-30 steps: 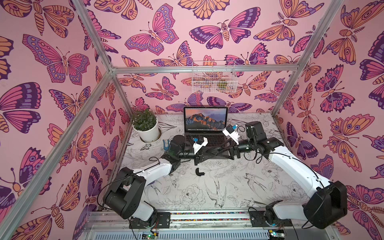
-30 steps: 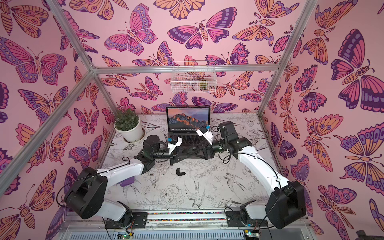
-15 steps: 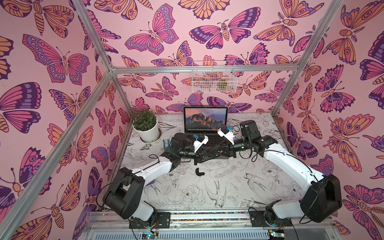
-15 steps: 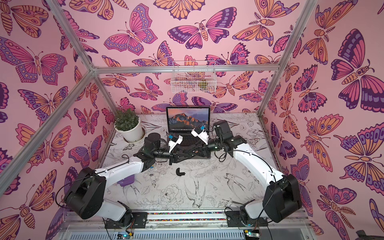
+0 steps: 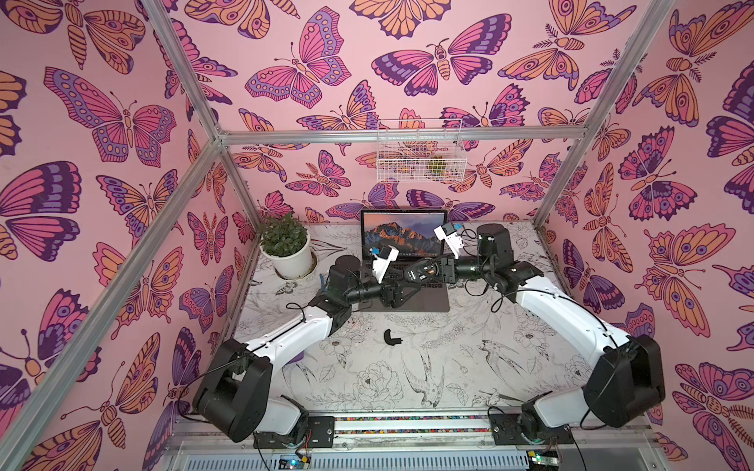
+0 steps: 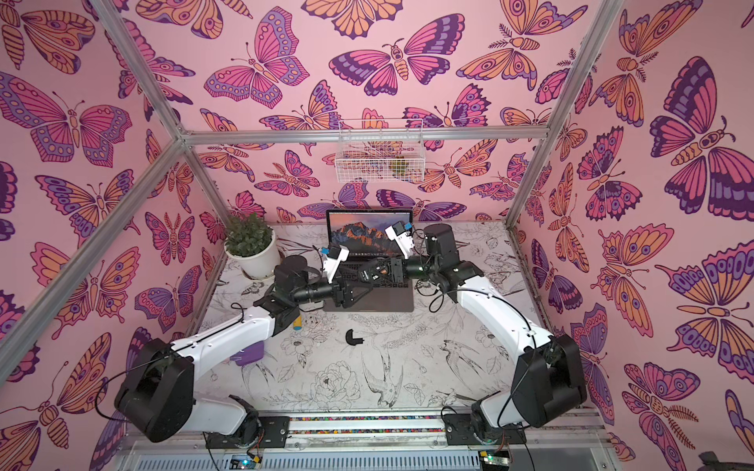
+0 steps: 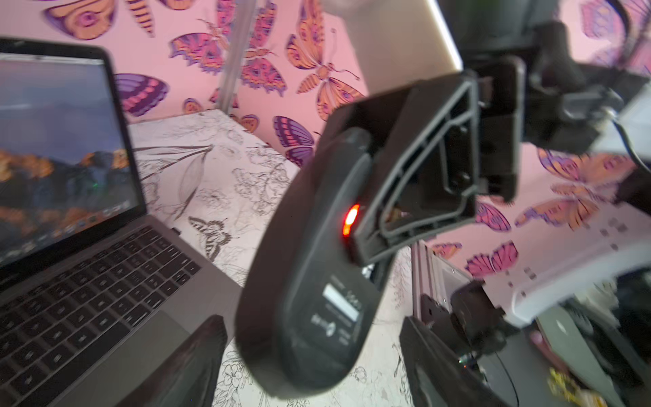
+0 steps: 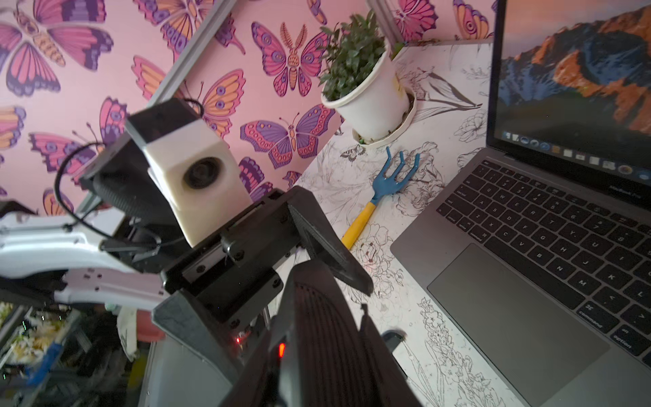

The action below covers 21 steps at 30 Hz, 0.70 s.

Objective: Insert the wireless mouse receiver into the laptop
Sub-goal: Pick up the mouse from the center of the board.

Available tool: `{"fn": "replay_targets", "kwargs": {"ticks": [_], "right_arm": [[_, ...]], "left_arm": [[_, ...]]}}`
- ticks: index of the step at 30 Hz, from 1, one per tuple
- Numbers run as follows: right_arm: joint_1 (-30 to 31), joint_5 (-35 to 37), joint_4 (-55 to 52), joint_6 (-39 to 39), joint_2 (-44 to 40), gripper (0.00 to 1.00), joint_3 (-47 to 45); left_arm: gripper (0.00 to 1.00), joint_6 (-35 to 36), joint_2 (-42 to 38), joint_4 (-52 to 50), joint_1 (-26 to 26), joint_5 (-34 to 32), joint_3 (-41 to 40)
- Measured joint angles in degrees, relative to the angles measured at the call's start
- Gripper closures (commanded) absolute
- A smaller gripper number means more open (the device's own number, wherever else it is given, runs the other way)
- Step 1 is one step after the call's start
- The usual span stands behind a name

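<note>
Your right gripper (image 5: 426, 270) seems clamped on the mouse (image 7: 317, 267), mid-frame over the laptop (image 5: 428, 299); left gripper (image 7: 311, 327), fingers apart, brackets its end.

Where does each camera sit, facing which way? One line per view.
Top views: high in front, looking down toward the back wall; left arm, right arm, dark-grey metal laptop.
Left wrist: on the left arm, facing the small black oval mouse in the right gripper; open left gripper shows.
Right wrist: on the right arm, facing the left gripper, white-potted plant; own fingers show.
Shared: all views show the laptop.
</note>
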Motion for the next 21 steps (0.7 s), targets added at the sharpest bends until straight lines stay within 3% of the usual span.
{"fn": "replay_targets", "kwargs": {"ticks": [3,10,14,21], "right_arm": [[-0.3,2.0,3.2,7.0,1.4,1.0,0.9],[-1.1,5.3,8.6,19.5,3.3,1.0,2.4],[-1.1,7.0,16.9,28.0,3.3,1.0,-0.8],[-0.9,11.7,27.5,39.5,2.6,1.0,-10.5]], "left_arm": [[0.0,-4.6,-1.7,2.3,0.2,-7.4,-1.4],[0.0,-14.7,-4.7,7.4,0.3,-18.0,-4.4],[0.03,-23.0,-4.7,10.2,0.3,-21.9,-4.7],[0.13,-35.5,-2.5,21.1,0.1,-23.7,-5.9]]}}
